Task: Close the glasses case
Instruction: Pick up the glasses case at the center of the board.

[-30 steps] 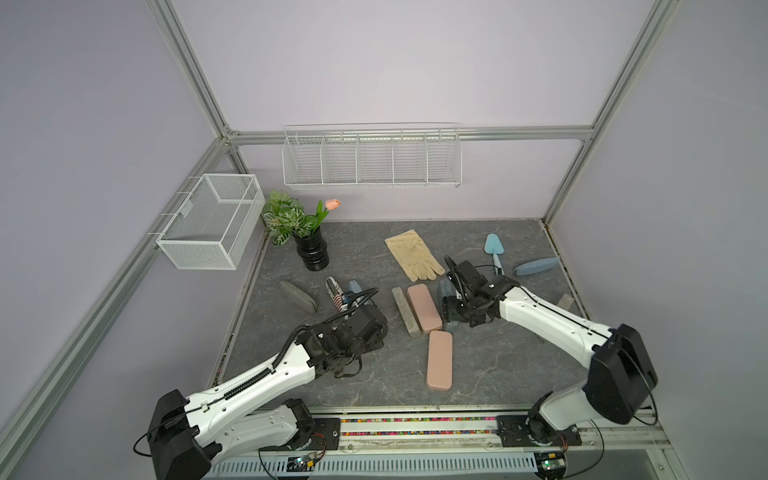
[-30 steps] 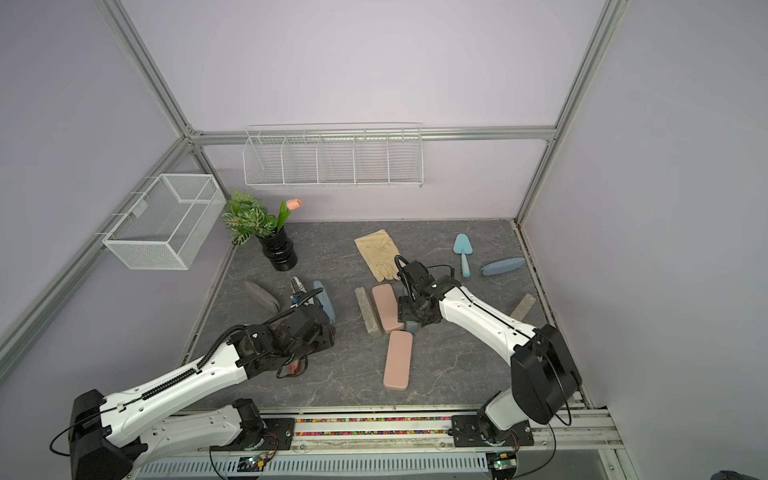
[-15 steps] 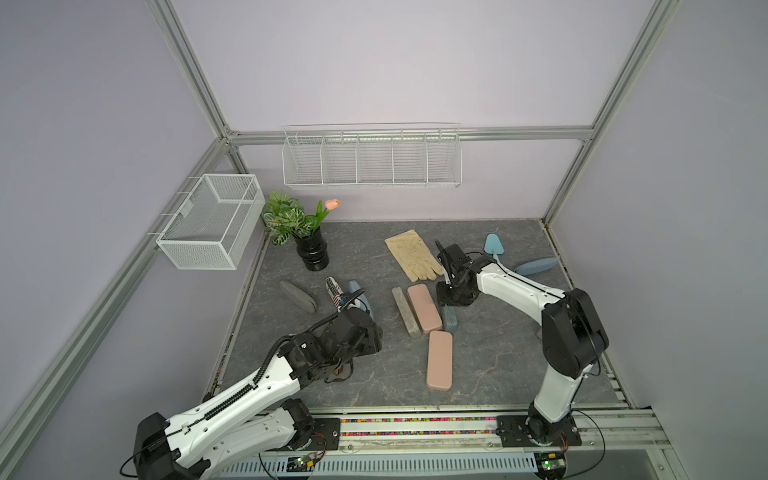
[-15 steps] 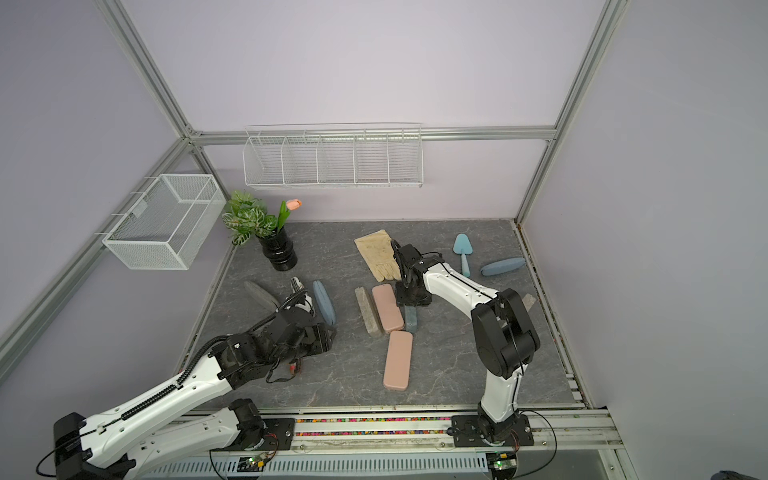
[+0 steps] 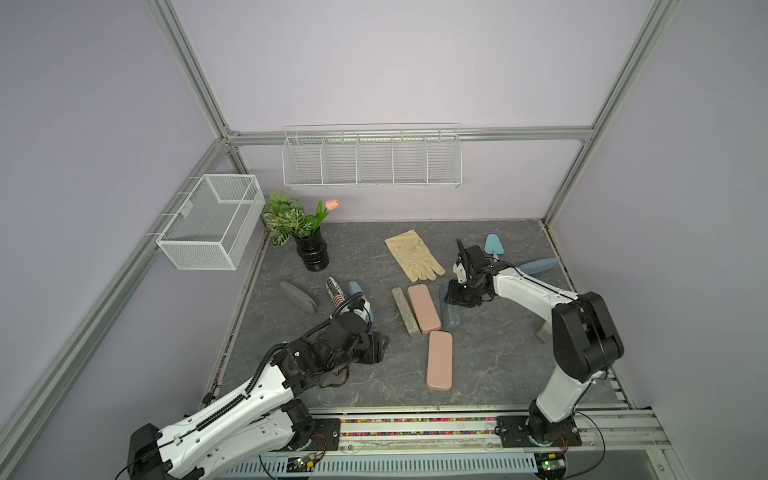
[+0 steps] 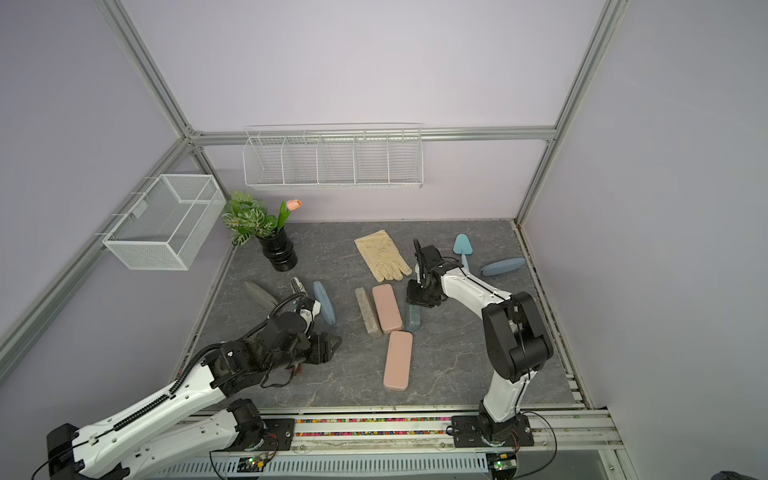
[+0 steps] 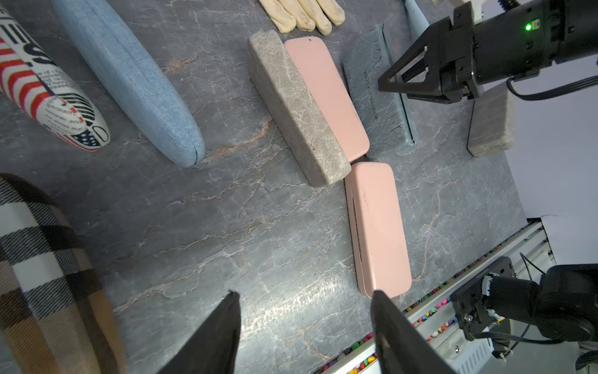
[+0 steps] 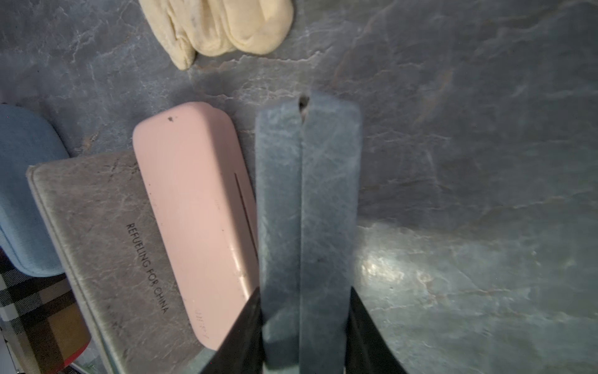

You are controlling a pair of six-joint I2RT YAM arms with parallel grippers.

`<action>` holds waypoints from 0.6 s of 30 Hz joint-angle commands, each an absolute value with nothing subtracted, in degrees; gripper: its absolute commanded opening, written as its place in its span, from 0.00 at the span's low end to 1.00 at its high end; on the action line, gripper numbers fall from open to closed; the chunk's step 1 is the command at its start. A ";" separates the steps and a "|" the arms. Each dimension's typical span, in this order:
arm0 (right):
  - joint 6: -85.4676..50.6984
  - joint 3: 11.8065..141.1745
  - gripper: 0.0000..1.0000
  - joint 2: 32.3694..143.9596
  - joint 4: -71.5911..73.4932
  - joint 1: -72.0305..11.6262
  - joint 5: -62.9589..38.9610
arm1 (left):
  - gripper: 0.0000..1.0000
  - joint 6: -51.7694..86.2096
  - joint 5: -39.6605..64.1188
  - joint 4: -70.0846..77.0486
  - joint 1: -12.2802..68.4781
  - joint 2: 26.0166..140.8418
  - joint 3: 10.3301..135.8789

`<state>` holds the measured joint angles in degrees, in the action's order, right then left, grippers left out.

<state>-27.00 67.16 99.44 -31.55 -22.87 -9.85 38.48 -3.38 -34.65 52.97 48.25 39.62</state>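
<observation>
The right claw clamps the slate case by its long sides at mid-frame, seam facing up, beside a pink case; "REFUELING FOR CHINA" is stamped on the grey case at lower left; the left claw hangs spread and empty over the table.

I find both arms built alike in both top views: white link shells, black joint housings, black base plates. The left arm, lower left, carries a black ribbed cable conduit; the right arm, at right, a thin black cable. Upper right in the left wrist view, the right gripper shows black triangular fingers and a green lamp lit.
</observation>
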 commanded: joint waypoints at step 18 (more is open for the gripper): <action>-34.55 38.07 0.27 56.31 -38.06 -21.42 -16.11 | 0.67 35.45 -0.62 -31.90 52.81 48.52 38.93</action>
